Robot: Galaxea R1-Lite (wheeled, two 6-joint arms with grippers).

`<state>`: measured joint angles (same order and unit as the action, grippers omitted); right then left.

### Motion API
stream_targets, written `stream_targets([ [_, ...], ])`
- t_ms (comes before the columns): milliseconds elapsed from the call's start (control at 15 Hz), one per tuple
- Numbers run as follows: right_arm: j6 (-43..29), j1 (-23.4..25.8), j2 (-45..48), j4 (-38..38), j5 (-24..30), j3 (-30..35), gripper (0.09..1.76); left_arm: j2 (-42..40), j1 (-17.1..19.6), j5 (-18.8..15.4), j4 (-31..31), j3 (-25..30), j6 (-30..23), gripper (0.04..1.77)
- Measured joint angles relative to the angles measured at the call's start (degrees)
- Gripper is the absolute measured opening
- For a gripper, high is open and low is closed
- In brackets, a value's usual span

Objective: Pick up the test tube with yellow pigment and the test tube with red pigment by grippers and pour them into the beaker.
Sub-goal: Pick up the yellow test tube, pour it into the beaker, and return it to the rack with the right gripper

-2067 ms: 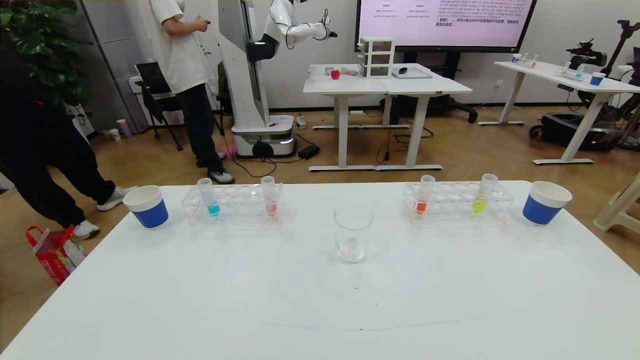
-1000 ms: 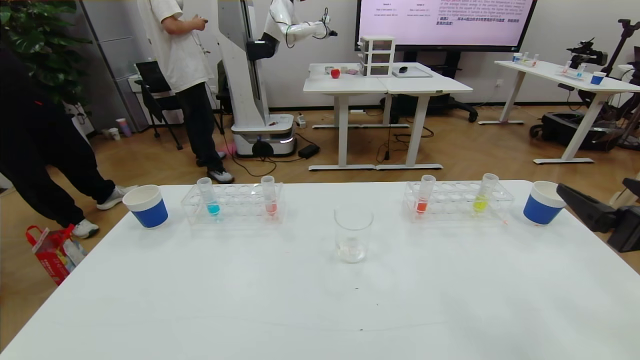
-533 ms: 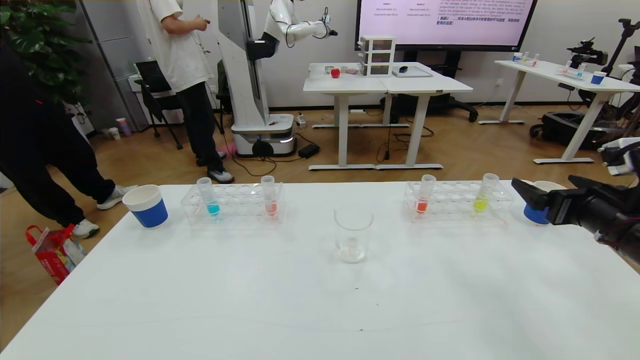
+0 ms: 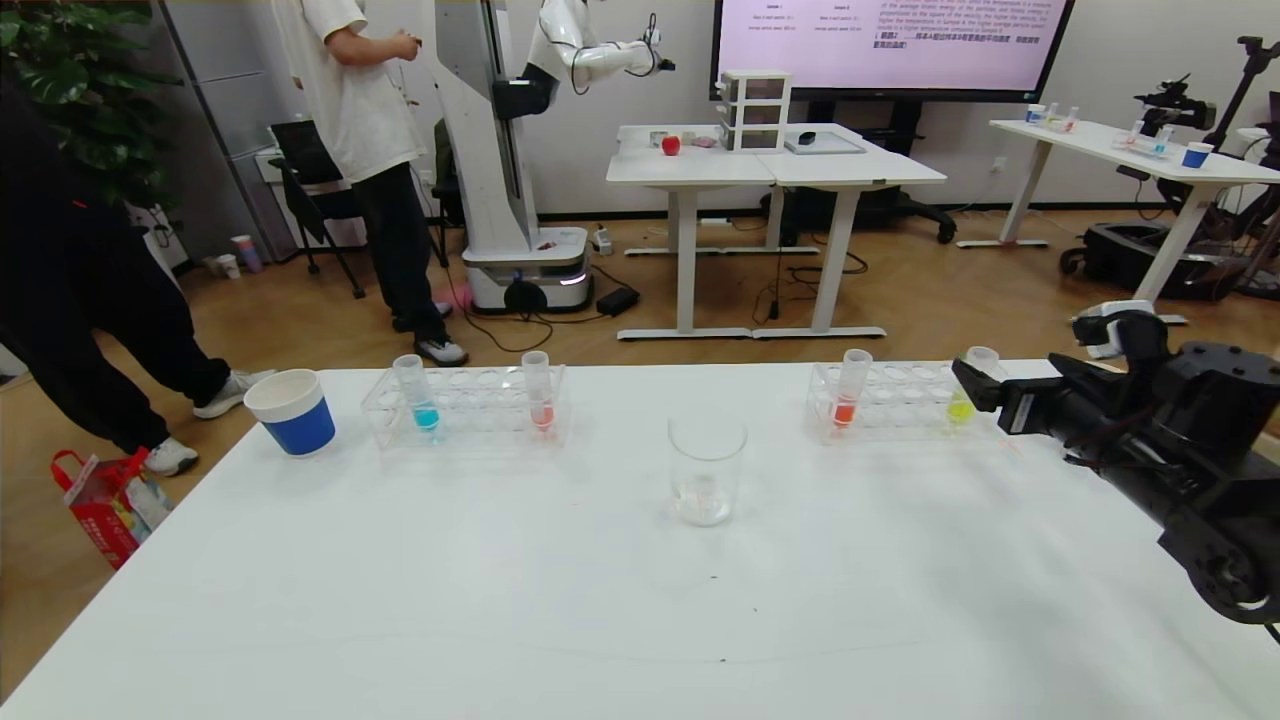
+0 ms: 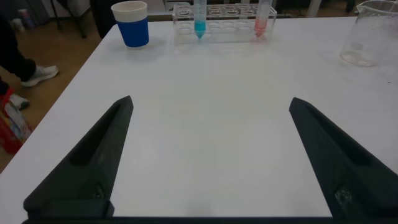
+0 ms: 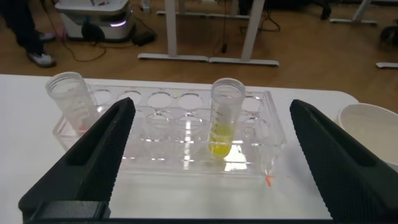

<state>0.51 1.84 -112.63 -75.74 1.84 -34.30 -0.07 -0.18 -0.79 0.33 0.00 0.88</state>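
The yellow test tube (image 4: 958, 408) stands in the right clear rack (image 4: 900, 405). It also shows in the right wrist view (image 6: 225, 118). My right gripper (image 4: 985, 390) is open, level with this tube; in its wrist view the gripper (image 6: 211, 104) has the tube between its spread fingers, apart from both. The pale red test tube (image 4: 540, 395) stands in the left rack (image 4: 470, 405) and shows in the left wrist view (image 5: 262, 15). The beaker (image 4: 706, 470) stands between the racks. My left gripper (image 5: 210, 101) is open and empty over bare table, out of the head view.
A turquoise tube (image 4: 413, 395) shares the left rack, an orange-red tube (image 4: 850, 390) the right rack. A blue-and-white cup (image 4: 292, 412) stands far left; another cup (image 6: 372, 124) stands right of the right rack, hidden behind my right arm in the head view. People stand beyond the table.
My right arm has come in from the right edge and moved left to the yellow tube, now covering the right cup. Tubes, racks and beaker have not moved.
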Motion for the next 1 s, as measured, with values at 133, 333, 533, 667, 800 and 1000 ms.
stream_targets([
  [133, 0.0, 0.27, -4.38, -0.35, 0.05, -3.86, 1.74, 0.0, 0.0, 0.02, 0.02, 0.0, 0.02, 1.75],
  [333, 0.0, 0.69, -10.08, -0.94, 0.0, -9.61, 1.74, 0.0, 0.0, 0.0, 0.0, 0.0, 0.0, 1.75],
  [533, 0.06, 1.63, -14.6, -0.89, 0.0, -16.21, 1.74, 0.0, 0.0, 0.0, 0.02, 0.0, -0.02, 1.75],
  [667, 0.15, 2.17, -17.05, -0.8, 0.06, -19.36, 1.74, 0.0, 0.0, 0.0, 0.0, 0.0, -0.02, 1.75],
  [800, 0.15, 2.29, -18.74, -0.85, 0.79, -20.78, 1.74, 0.0, 0.0, 0.02, 0.0, 0.0, 0.0, 1.75],
  [1000, 0.12, 1.54, -19.98, -0.88, 1.07, -21.7, 1.74, 0.0, 0.0, 0.02, 0.0, 0.0, 0.0, 1.75],
])
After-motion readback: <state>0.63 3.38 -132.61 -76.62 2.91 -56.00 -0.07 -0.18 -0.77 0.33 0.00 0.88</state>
